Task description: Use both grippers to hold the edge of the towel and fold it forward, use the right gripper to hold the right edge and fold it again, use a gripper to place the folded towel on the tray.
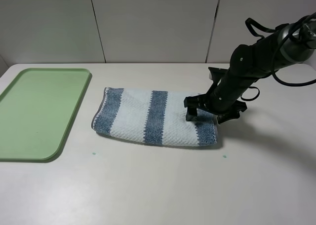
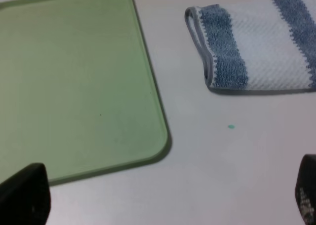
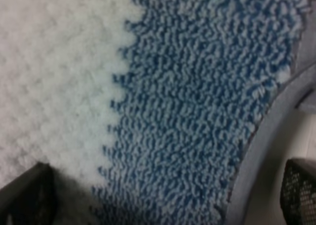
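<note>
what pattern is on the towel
The towel has broad blue-grey and white stripes, which show best in the exterior high view.

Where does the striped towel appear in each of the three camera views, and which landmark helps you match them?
Exterior high: the towel lies mid-table, right of the tray, the right gripper open over its far end.
Left wrist: the towel's tray-side end shows, apart from the tray's corner.
Right wrist: the towel fills the picture, a blue stripe between the fingers.
Shared landmark: the grey hem, visible in all three.
</note>
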